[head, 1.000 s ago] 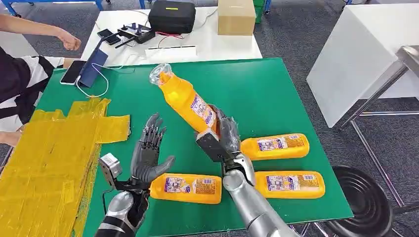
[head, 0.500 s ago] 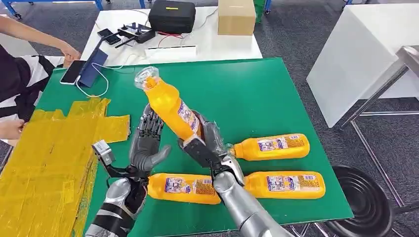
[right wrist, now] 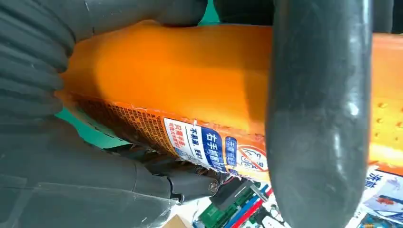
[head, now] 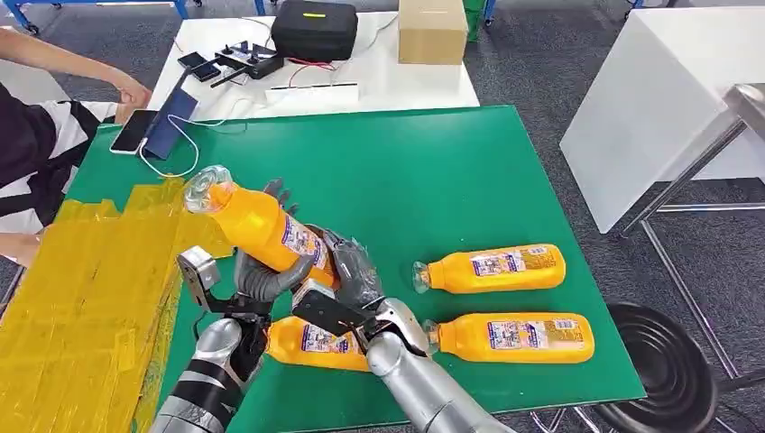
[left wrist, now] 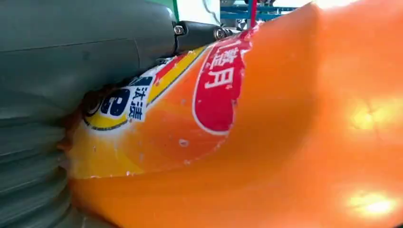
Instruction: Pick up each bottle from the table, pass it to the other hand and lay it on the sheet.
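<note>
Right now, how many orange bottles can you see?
4. One bottle is held up between the right hand and left hand; three lie on the green table: near bottle, middle bottle, right bottle.

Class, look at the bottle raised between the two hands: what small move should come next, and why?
Probably the left hand should close on the raised bottle. The right hand grips its lower end, and the left hand's palm lies against its body with fingers behind it, so the handover looks ready.
</note>
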Available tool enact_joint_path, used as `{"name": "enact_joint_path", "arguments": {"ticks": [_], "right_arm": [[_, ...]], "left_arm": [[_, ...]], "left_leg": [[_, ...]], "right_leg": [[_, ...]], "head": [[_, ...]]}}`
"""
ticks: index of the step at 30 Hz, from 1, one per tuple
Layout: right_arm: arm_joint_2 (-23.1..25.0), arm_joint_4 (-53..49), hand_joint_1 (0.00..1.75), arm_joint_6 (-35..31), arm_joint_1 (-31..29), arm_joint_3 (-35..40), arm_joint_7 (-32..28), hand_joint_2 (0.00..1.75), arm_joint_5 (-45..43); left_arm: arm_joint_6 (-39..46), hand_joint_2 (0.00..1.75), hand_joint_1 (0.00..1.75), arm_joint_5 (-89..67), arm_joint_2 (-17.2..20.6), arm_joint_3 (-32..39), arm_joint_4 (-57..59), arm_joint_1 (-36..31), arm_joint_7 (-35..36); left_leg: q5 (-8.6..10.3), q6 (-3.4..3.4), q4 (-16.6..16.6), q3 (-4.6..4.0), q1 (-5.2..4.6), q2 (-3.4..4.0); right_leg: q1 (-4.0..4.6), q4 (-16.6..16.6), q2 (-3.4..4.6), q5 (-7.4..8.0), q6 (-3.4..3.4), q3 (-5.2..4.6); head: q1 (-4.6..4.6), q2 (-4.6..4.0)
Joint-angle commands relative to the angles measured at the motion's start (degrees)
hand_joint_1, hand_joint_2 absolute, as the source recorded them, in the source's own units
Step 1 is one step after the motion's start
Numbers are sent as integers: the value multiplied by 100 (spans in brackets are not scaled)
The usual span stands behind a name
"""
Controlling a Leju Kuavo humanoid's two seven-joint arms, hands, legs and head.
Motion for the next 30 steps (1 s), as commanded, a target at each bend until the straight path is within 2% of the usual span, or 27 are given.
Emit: {"name": "enact_joint_path", "arguments": {"ticks": [1,5,6,13,16,17,18,23,27,30], "right_arm": [[-82,288,175,6,-92,544,-51,175,62],[-82,288,175,6,-92,544,-51,175,62],[-82,288,175,6,-92,544,-51,175,62],[-82,288,175,6,-92,544,-51,175,62],[-84,318,175,-44,-83,549,-38,175,57],[-88,321,175,-72,-71,555,-39,175,65],[-96,313,175,-91,-56,555,-44,175,59],[-155,240,175,-169,16,461,-62,175,-36],[-176,188,175,-392,82,264,28,175,-93],[-238,75,175,-426,118,142,1,175,-175]], "left_arm": [[21,175,0,-32,-1,-12,693,-488,63],[21,175,0,-32,-1,-12,693,-488,63],[21,175,0,-32,-1,-12,693,-488,63],[21,175,0,-32,-1,-12,693,-488,63],[336,175,0,92,-121,242,572,-456,-28],[462,175,54,147,-152,343,436,-444,-81],[492,175,175,217,-158,407,302,-420,-94],[544,175,175,531,-172,634,-264,-260,-89],[1038,175,175,1069,-352,1035,-720,-121,-177],[1079,175,175,1192,-277,1067,-949,-115,-145]], "left_leg": [[-10,-9,3,24,9,-19],[-21,-16,13,38,17,-28],[-5,-7,1,13,7,-15],[-5,-6,1,12,5,-15],[-7,-6,2,14,6,-14],[-10,-7,4,18,8,-16],[-6,-5,2,12,7,-15],[-10,-8,6,13,11,-10],[-10,-8,4,16,11,-18],[-10,-7,7,14,13,-13]], "right_leg": [[6,0,-6,-13,-4,29],[14,8,-8,-24,-9,45],[6,-2,-6,-6,-3,18],[4,-1,-6,-7,-2,16],[5,0,-4,-8,-2,18],[6,1,-5,-11,-2,22],[6,-2,-5,-7,-2,16],[9,0,1,-8,-3,18],[9,-1,-6,-10,-3,23],[11,-1,-1,-8,-2,20]], "head": [[0,0],[0,0],[0,0],[-2,0],[0,0],[0,0],[0,0],[0,0],[0,0],[-2,0]]}}
